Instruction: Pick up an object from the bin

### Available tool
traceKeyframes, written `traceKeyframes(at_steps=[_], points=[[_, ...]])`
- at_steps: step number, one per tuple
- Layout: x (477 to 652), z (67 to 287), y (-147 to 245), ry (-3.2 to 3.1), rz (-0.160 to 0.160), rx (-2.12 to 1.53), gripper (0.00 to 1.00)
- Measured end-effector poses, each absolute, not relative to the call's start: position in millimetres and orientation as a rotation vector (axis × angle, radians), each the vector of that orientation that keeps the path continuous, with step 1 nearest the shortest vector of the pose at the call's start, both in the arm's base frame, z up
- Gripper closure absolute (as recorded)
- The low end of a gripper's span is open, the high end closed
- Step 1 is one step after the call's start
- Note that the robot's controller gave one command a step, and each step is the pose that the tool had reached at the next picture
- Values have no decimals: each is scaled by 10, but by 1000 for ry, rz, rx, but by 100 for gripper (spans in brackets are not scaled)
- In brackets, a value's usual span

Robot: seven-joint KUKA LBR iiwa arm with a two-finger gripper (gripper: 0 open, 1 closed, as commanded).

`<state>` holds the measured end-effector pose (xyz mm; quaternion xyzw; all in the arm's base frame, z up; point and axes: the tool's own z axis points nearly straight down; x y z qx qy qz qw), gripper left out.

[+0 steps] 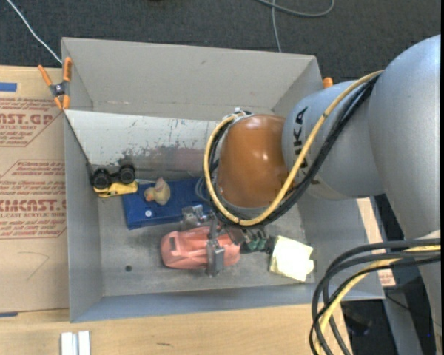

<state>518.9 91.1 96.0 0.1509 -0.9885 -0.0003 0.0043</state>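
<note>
Gripper (209, 237) sits low in the bin (83, 220), under the orange cover (251, 165) on the wrist. Its two grey fingers (216, 259) stand apart. One is just past the upper edge of a pink-red lumpy thing (183, 250), the other is at its lower edge, and the thing's right end lies between them. The pink-red thing lies on the bin floor near the front wall, about midway along it, and I see no sign that it is off the floor.

Touching its upper side is a flat blue piece (154, 207), and a small tan figure (159, 191) rests on that piece's top edge. Further left, by the back slope, is a yellow toy car (112, 180) with black wheels. To the right of the gripper a small dark-green bit (256, 241) lies just beside a pale yellow block (291, 258).

My judgement is that the reach is done and the grasp is the step in hand. The next move calls for closing on the pink-red thing squarely, then lifting straight up so that the blue piece is not dragged along. The thing's rounded shape could let it slip out sideways.

As for writing, black letters on the arm's grey casing (300, 133) read as part of "KUKA". Nothing on the things in the bin is legible.
</note>
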Motion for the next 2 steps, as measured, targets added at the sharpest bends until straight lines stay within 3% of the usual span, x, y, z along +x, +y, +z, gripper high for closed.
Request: traceKeyframes(at_steps=[1, 2], points=[[5210, 1228, 913, -3106, 0, 473, 100], [5206, 1306, 915, -3104, -1, 473, 100]])
